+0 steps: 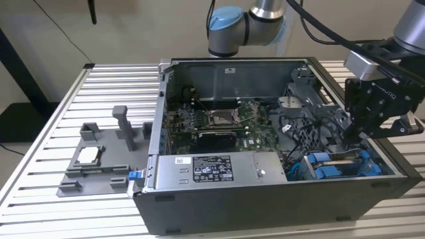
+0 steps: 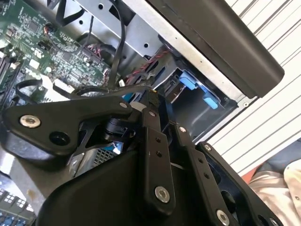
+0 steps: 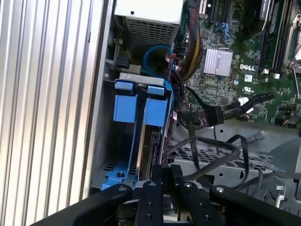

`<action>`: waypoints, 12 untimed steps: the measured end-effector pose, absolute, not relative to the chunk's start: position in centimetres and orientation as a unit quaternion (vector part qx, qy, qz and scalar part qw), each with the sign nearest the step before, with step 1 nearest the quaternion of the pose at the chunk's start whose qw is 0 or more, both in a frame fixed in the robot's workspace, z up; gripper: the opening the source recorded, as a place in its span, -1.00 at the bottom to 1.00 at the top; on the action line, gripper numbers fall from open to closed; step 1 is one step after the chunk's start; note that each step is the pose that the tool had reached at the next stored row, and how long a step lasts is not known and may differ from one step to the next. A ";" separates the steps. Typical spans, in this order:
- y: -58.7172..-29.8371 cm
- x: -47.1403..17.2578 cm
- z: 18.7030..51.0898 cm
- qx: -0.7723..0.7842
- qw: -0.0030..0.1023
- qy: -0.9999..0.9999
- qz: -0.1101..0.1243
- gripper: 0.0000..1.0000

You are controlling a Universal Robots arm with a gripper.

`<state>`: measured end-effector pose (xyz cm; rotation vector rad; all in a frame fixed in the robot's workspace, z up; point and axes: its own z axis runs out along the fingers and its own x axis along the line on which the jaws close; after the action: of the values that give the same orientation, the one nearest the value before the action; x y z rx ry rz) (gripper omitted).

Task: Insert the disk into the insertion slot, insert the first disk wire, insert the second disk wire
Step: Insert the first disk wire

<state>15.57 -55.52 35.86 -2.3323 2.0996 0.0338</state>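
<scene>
One step looks done: disk [image 3: 126, 103] sits in its slot [image 3: 141, 78]. Pincer [image 3: 167, 173], drawn narrow, hangs over it among wires [image 3: 207, 141]; grip unclear.

I count one open computer case [image 1: 279, 209]; one power-supply box [image 1: 212, 169]; one motherboard [image 1: 226, 119]; several blue tabs [image 3: 126, 101]; one grey fixture [image 1: 93, 174].

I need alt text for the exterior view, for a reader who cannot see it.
A robot gripper reaches into an open computer case, above the blue-framed disk at the exterior view's right. The case lies on a slatted metal table, with a grey fixture beside it at the exterior view's left.
</scene>
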 end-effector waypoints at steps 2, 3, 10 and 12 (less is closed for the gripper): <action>-55.5 15.6 35.6 -0.736 0.001 0.677 0.011 -0.62; -55.6 15.6 35.5 -0.733 0.001 0.680 0.011 -0.62; -55.9 15.6 35.0 -0.711 0.002 0.703 0.011 -0.62; -56.0 15.6 34.9 -0.706 0.002 0.708 0.011 -0.62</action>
<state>15.58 -56.01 34.88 -2.2166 2.2209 0.0346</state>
